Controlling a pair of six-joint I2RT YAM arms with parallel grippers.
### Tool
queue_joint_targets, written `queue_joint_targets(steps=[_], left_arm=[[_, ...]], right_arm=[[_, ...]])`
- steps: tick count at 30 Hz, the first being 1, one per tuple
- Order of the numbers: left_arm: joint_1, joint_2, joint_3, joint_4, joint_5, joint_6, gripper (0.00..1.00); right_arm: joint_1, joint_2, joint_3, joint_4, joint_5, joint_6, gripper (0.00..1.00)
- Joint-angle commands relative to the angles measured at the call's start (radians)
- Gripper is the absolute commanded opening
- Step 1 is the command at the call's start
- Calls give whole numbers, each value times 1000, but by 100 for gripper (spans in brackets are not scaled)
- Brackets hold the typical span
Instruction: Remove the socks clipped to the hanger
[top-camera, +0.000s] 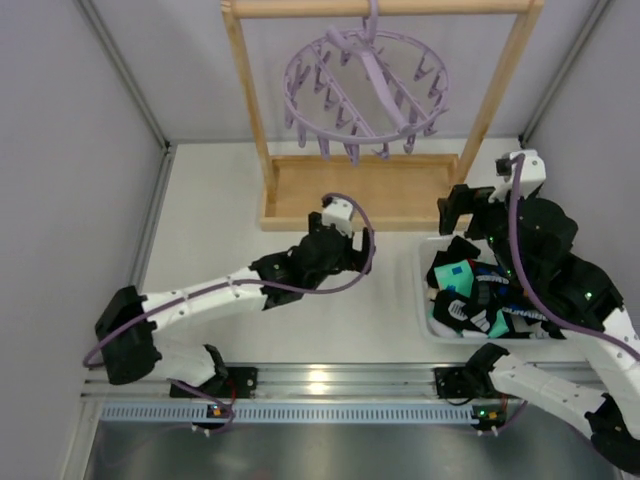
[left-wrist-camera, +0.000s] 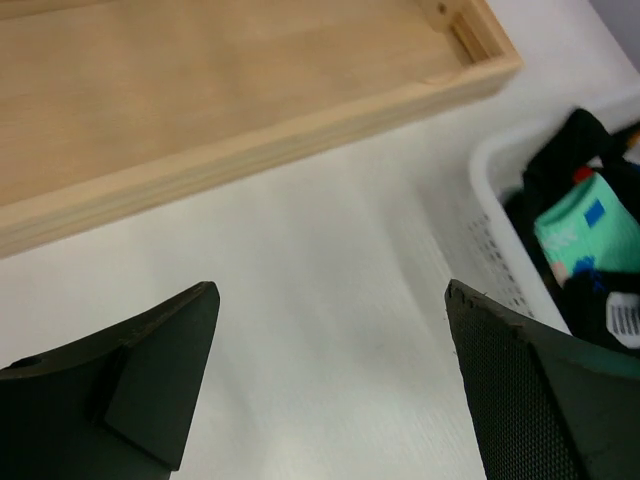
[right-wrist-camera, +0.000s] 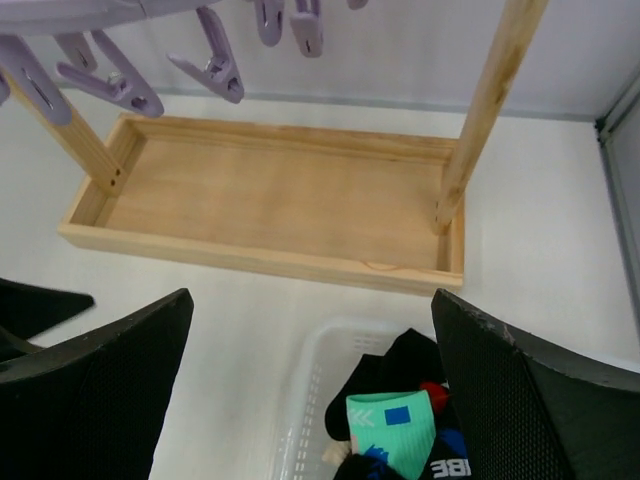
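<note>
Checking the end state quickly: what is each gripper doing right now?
Left gripper: open, holding nothing.
Right gripper: open, holding nothing.

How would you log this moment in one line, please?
hanger: no socks clipped | socks: in basket | left gripper: open, empty | right gripper: open, empty

light: bright, even | shadows: soft | glare: on metal rail | blur: left wrist view slightly soft

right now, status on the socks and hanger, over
Left gripper and right gripper open, empty. Hanger clips bare, socks piled in the basket. Nothing in the way.
</note>
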Motion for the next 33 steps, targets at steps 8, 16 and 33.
queue_joint_targets(steps=[8, 16, 33], left_arm=[[303, -433, -62, -516, -173, -157, 98], [582, -578, 19, -719, -113, -60, 98], [601, -890, 95, -934, -142, 132, 98]], right_arm=[[-312, 11, -252, 153, -399, 26, 99], [-384, -206, -391, 109, -297, -17, 99], [-304, -394, -274, -186, -85, -48, 99]])
